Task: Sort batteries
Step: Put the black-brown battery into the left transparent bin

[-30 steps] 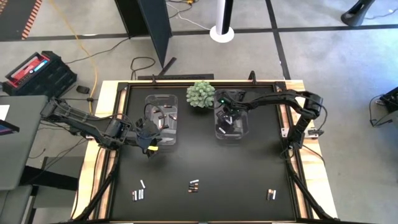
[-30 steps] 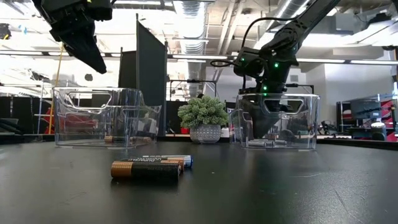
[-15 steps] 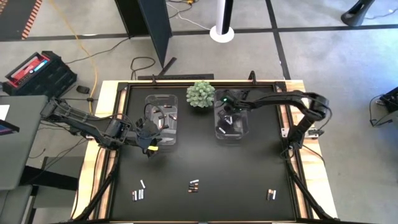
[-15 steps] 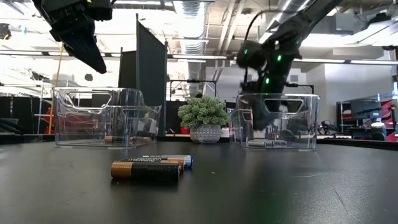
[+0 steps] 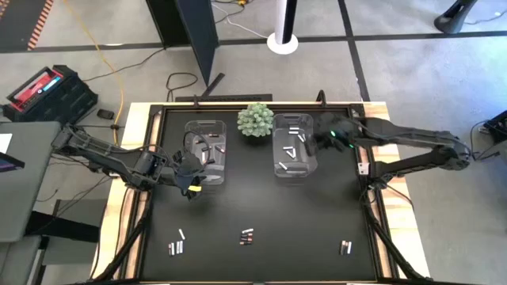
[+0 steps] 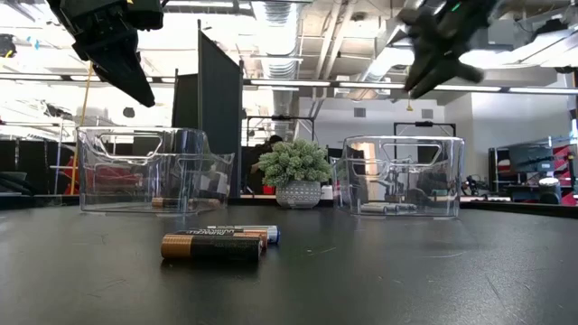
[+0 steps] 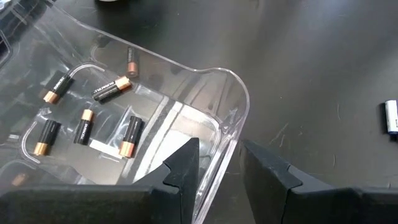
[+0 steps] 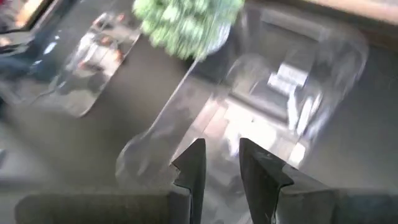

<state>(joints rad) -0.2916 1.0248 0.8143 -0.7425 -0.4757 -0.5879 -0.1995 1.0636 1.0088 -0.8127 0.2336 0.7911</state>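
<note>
Dark copper-ended batteries [image 7: 84, 124] lie in the left clear bin [image 5: 207, 123]. Pale batteries [image 5: 291, 145] lie in the right clear bin [image 5: 295, 176]. Loose batteries lie on the black table near its front edge, at the left [image 5: 178, 245], in the middle [image 5: 247, 236] and at the right [image 5: 345, 248]. My left gripper [image 7: 214, 168] hovers open above the left bin's near corner [image 7: 236, 99], high over it in the low view [image 6: 135, 90]. Above the right bin's right side, my right gripper [image 5: 317, 142] is raised and open, with nothing between its fingers [image 8: 193, 165].
A green spiky ball plant [image 5: 256, 120] in a small pot stands between the two bins at the far edge. The table has a raised wooden frame [image 5: 136, 119]. Bare black surface lies between the bins and the loose batteries [image 6: 217, 244].
My right gripper has risen out of the right bin and drawn back toward the table's right edge, rolling as it went. The pale batteries on that bin's floor now show uncovered.
</note>
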